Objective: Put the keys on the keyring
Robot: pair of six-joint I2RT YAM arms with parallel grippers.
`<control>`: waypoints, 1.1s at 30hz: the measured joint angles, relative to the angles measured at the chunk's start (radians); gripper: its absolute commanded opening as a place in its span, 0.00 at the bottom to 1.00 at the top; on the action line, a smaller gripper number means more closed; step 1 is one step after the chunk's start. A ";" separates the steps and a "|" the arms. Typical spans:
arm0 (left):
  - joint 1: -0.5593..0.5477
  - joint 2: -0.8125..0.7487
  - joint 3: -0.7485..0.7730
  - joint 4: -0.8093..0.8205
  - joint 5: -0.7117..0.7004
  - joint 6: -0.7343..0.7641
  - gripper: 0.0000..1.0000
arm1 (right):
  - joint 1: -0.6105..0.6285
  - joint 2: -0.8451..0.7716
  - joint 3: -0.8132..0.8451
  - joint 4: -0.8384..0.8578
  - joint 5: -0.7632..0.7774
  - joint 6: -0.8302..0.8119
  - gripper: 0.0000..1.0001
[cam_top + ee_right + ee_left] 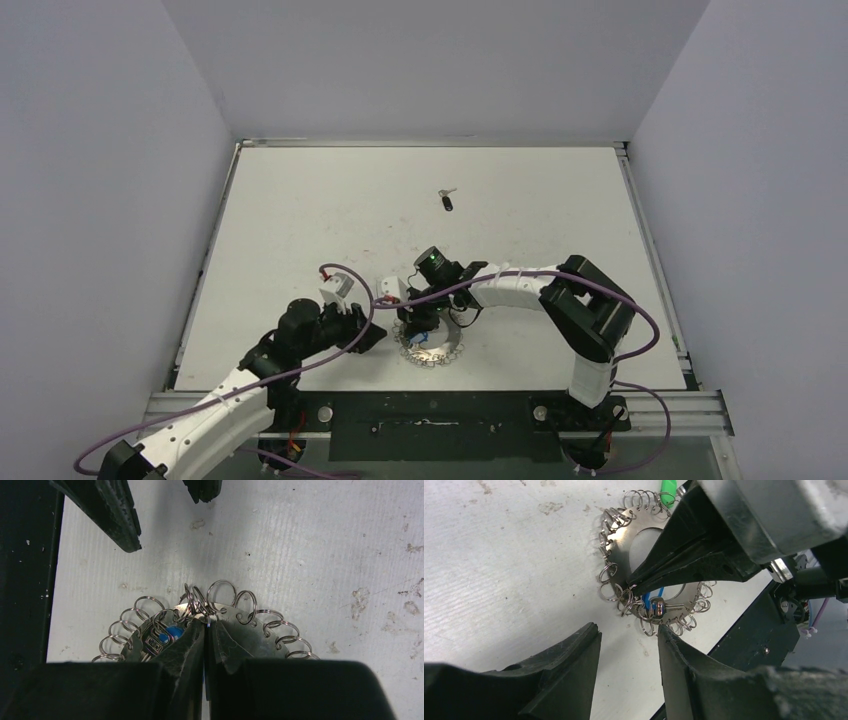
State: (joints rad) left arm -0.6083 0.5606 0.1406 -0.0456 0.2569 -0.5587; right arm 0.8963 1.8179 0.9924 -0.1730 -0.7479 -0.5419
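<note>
Right gripper, jaws closed tight, touches the rim of the keyring near the front edge of the table. Just beside it hovers the left gripper, jaws partly apart and empty.

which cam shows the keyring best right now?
Left wrist: most of the keyring shows, hollow centre and looped rim, with the right gripper closed across it. Right wrist shows only the far arc of loops past its own fingers. Top external shows it small, partly under that gripper.
</note>
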 measured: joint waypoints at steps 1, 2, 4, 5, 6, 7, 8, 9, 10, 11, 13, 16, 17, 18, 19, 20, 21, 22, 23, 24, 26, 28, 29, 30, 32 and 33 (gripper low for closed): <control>0.000 0.005 0.000 0.012 0.007 0.006 0.44 | 0.000 0.000 0.000 0.000 0.000 0.002 0.00; 0.000 0.012 -0.002 0.031 0.016 0.018 0.43 | 0.000 0.000 0.000 0.000 0.000 0.004 0.00; 0.000 0.023 -0.009 0.069 0.033 0.041 0.42 | 0.000 0.000 0.000 0.000 0.000 0.008 0.00; 0.000 0.028 -0.014 0.090 0.040 0.052 0.42 | 0.000 0.000 -0.001 0.001 0.000 0.012 0.00; 0.000 0.034 -0.019 0.110 0.047 0.066 0.41 | 0.000 0.000 -0.002 0.004 0.000 0.016 0.00; -0.002 0.039 -0.024 0.129 0.053 0.078 0.40 | 0.000 -0.001 -0.005 0.008 -0.001 0.019 0.00; -0.004 0.044 -0.029 0.150 0.056 0.093 0.40 | 0.000 -0.003 -0.009 0.013 -0.001 0.023 0.00; -0.006 0.048 -0.033 0.165 0.059 0.103 0.39 | 0.000 -0.006 -0.013 0.014 0.000 0.026 0.00; -0.009 0.055 -0.037 0.182 0.061 0.120 0.39 | 0.000 -0.010 -0.018 0.015 0.000 0.029 0.00; -0.012 0.063 -0.038 0.199 0.061 0.132 0.39 | 0.000 -0.013 -0.022 0.015 -0.001 0.031 0.00; -0.016 0.076 -0.039 0.223 0.061 0.151 0.39 | 0.000 -0.015 -0.028 0.022 -0.002 0.036 0.00; -0.023 0.109 -0.039 0.264 0.052 0.181 0.39 | 0.000 -0.018 -0.037 0.039 -0.002 0.049 0.00; -0.027 0.124 -0.039 0.278 0.046 0.189 0.39 | 0.000 -0.020 -0.042 0.047 -0.001 0.054 0.00; -0.034 0.141 -0.039 0.290 0.039 0.199 0.39 | -0.001 -0.023 -0.048 0.057 -0.001 0.061 0.00; -0.040 0.155 -0.039 0.298 0.034 0.206 0.38 | -0.002 -0.025 -0.053 0.066 -0.001 0.065 0.00; -0.054 0.180 -0.039 0.314 0.025 0.218 0.38 | -0.006 -0.027 -0.060 0.075 -0.002 0.070 0.00; -0.066 0.201 -0.039 0.327 0.016 0.229 0.37 | -0.007 -0.030 -0.066 0.085 -0.002 0.076 0.00; -0.080 0.225 -0.039 0.340 0.007 0.238 0.37 | -0.007 -0.032 -0.072 0.097 -0.003 0.083 0.00; -0.092 0.243 -0.039 0.349 0.000 0.248 0.36 | -0.008 -0.034 -0.078 0.106 -0.004 0.088 0.00; -0.109 0.269 -0.039 0.362 -0.014 0.259 0.35 | -0.009 -0.037 -0.084 0.117 -0.005 0.092 0.00; -0.145 0.321 -0.039 0.389 -0.040 0.282 0.34 | -0.013 -0.044 -0.096 0.131 -0.005 0.101 0.00; -0.171 0.364 -0.039 0.415 -0.066 0.301 0.33 | -0.014 -0.045 -0.103 0.144 -0.006 0.110 0.00; -0.182 0.391 -0.039 0.433 -0.080 0.312 0.33 | -0.014 -0.045 -0.105 0.150 -0.007 0.113 0.00; -0.187 0.407 -0.039 0.447 -0.090 0.318 0.33 | -0.014 -0.045 -0.106 0.154 -0.008 0.117 0.00; -0.192 0.442 -0.039 0.484 -0.109 0.334 0.32 | -0.020 -0.045 -0.108 0.157 -0.012 0.121 0.00; -0.193 0.460 -0.039 0.507 -0.117 0.338 0.32 | -0.023 -0.045 -0.109 0.157 -0.013 0.124 0.00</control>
State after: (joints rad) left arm -0.8009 1.0206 0.1020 0.4610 0.1394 -0.2211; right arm 0.8738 1.7729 0.8837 -0.0158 -0.7605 -0.4175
